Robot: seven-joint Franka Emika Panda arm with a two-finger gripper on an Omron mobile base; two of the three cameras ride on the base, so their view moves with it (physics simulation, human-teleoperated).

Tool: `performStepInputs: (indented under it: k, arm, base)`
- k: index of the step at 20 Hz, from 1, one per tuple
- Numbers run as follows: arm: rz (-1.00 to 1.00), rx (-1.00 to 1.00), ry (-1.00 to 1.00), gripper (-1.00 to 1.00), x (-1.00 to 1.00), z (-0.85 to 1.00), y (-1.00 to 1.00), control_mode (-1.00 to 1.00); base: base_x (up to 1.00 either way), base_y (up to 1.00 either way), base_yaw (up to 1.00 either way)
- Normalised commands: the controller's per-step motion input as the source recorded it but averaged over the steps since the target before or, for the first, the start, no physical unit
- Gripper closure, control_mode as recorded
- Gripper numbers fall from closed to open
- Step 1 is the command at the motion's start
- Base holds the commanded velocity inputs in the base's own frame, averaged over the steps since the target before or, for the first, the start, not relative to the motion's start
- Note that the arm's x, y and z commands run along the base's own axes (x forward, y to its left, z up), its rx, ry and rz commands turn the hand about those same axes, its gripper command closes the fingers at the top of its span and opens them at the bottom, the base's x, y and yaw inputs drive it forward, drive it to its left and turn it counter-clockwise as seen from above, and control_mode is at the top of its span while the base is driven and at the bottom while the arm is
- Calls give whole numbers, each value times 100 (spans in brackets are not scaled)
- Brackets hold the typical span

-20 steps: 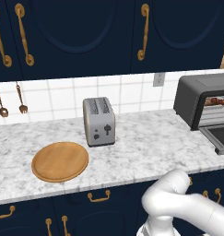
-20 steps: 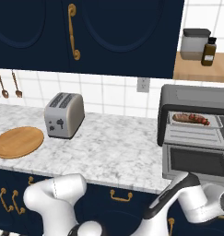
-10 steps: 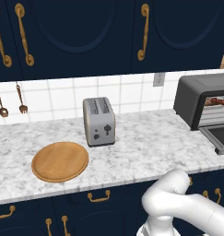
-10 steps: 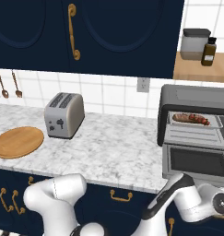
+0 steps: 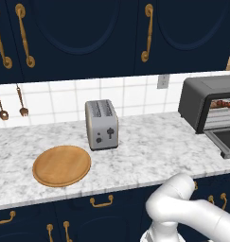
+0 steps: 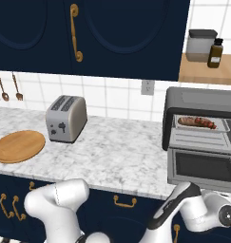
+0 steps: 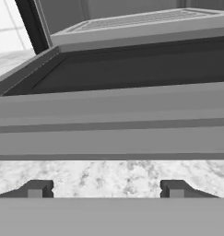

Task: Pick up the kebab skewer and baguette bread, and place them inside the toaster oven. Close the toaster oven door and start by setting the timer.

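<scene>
Right base view is showing the toaster oven [image 6: 202,137] standing at the right end of the marble counter [image 6: 117,156], its door [image 6: 202,166] hanging open and level. On the rack inside, the kebab skewer [image 6: 197,122] is lying across the tray; I cannot tell whether the baguette bread is lying there with it. In the hand view my claw [image 7: 105,190] is sitting low before the door's front edge [image 7: 111,133], fingers [image 7: 37,189] spread apart and gripping nothing, the marble showing between them. Left of the oven, the silver toaster [image 6: 65,118] is standing near a round wooden plate [image 6: 17,146] lying bare.
</scene>
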Motion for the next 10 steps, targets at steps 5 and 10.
performStepInputs:
  k: [5,10]
  arm:
    - [0,0,-6,-100,17,-21,0,-100]
    - [0,0,0,-100,0,-24,0,-100]
  base:
    - [0,0,0]
    - [0,0,0]
